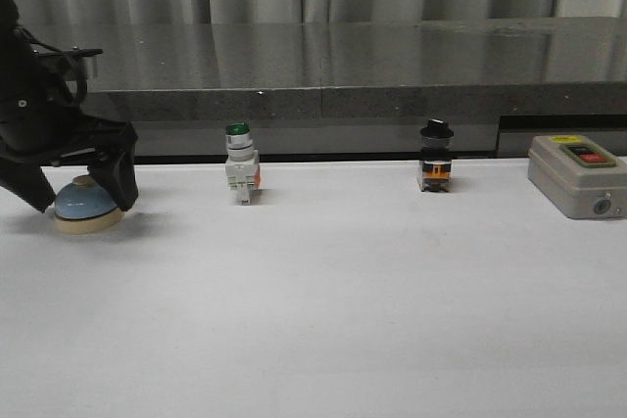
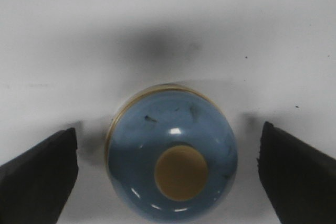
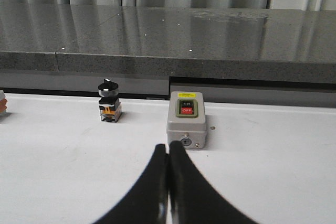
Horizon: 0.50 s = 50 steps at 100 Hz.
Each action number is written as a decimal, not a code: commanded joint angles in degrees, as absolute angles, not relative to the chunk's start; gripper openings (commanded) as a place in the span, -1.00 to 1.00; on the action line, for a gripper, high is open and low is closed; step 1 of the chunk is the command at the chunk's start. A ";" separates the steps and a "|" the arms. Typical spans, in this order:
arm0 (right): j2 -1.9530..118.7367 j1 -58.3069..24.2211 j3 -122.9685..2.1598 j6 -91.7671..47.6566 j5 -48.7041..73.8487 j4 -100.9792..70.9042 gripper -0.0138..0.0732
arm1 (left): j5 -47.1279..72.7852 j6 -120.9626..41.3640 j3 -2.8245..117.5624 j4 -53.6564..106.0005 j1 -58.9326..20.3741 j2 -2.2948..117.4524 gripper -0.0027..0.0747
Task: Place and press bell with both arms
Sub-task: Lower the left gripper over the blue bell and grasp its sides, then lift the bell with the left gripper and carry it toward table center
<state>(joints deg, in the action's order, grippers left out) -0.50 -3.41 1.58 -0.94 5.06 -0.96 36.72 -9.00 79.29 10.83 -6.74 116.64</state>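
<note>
Two labels on grey box: "OFF" legible. Left end effector spread around bell; right end effector pressed together.

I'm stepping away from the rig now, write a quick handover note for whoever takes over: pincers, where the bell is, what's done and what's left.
Left pincer: open, its fingers either side of the bell with a gap on both sides in the left wrist view; not gripping.
Right pincer: shut, empty, well above the table and pointing at the grey switch box.
Bell: upright on the table at the far left, ahead of the robot's left arm.
Done: the bell is standing on the table; whether that is its final spot can't be told.
Left: clear or close the left pincer as needed, then press the cream button.
</note>
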 commanded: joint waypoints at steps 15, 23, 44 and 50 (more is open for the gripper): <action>-1.78 -3.24 0.71 -1.16 0.34 -0.54 -0.82 | 35.29 -8.50 81.04 11.37 -7.23 113.88 0.55; -1.78 -3.24 0.71 -1.16 0.34 -0.54 -0.82 | 35.54 -8.50 81.04 11.14 -7.23 113.88 0.27; -1.78 -3.24 0.71 -1.16 0.34 -0.54 -0.82 | 36.58 -8.50 81.04 10.12 -7.23 113.88 -0.29; -1.78 -3.24 0.71 -1.16 0.34 -0.54 -0.82 | 37.14 -8.50 81.04 10.02 -7.23 113.88 -0.30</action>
